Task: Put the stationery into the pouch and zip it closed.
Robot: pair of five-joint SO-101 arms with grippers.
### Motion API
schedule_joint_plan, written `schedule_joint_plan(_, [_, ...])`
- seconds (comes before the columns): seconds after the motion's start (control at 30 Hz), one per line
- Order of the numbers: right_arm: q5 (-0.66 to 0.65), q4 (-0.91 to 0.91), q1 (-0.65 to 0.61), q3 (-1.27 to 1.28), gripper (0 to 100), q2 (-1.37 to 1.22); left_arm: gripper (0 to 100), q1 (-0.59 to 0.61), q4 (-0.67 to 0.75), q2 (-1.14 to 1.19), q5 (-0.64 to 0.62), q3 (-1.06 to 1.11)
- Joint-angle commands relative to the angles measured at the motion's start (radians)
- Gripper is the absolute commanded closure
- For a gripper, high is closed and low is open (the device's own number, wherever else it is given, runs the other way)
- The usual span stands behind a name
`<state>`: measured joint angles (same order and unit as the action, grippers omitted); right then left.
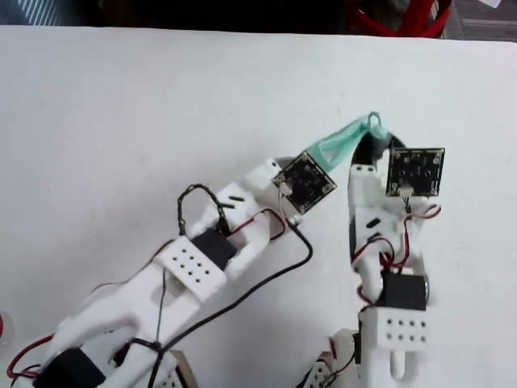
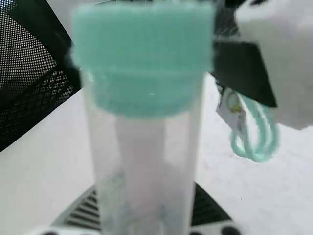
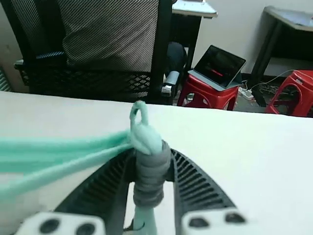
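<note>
White tabletop (image 1: 121, 121) runs under both of your arms, and behind its far edge you have a black mesh chair (image 3: 98, 39) and red stools (image 3: 215, 95), one with a dark tablet (image 3: 220, 66) propped on it. The pouch (image 1: 338, 145) sits toward the far right of the table, stretched between your two claws. Your left gripper (image 2: 146, 215) is clenched on one end of it: its ribbed black fingers (image 2: 83, 213) sit on either side of the clear body, well below the mint-green band (image 2: 142, 58) that crosses the pouch. Whatever lies inside the clear wall is too blurred to make out. Your right gripper (image 3: 149, 186) is clamped on the other end, where a grey wrapped section (image 3: 150, 171) stands between its fingers (image 3: 195, 181), with the mint material trailing off to one side toward the left arm. A small mint loop (image 3: 139, 111) pokes up just above that grey section. From above, that loop marks the point of the pouch farthest from you, just beyond the right arm's wrist camera (image 1: 414, 171).
</note>
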<state>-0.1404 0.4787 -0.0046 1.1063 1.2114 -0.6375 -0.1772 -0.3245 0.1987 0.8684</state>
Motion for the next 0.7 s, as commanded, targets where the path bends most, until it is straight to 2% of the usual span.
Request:
schedule_joint_plan(0.0, [-0.003,0.191,-0.048,-0.104,97.9,0.130,98,-0.021,-0.011,0.177,0.003,-0.034])
schedule_joint_plan(0.07, [-0.012,0.248,-0.061,-0.106,97.9,0.180,98,-0.021,-0.018,0.216,0.003,-0.057])
schedule_joint_plan(0.17, [-0.107,0.346,-0.113,-0.106,97.9,0.248,98,-0.021,-0.066,0.211,0.003,-0.075])
schedule_joint_plan(0.33, [-0.230,0.475,-0.245,-0.107,97.9,0.381,98,-0.021,-0.068,0.200,0.003,-0.075])
schedule_joint_plan(0.5, [-0.249,0.518,-0.303,-0.110,97.9,0.503,98,-0.021,-0.063,0.202,0.003,-0.075])
schedule_joint_plan(0.67, [-0.250,0.521,-0.292,-0.110,97.9,0.561,98,-0.025,-0.061,0.214,0.003,-0.081])
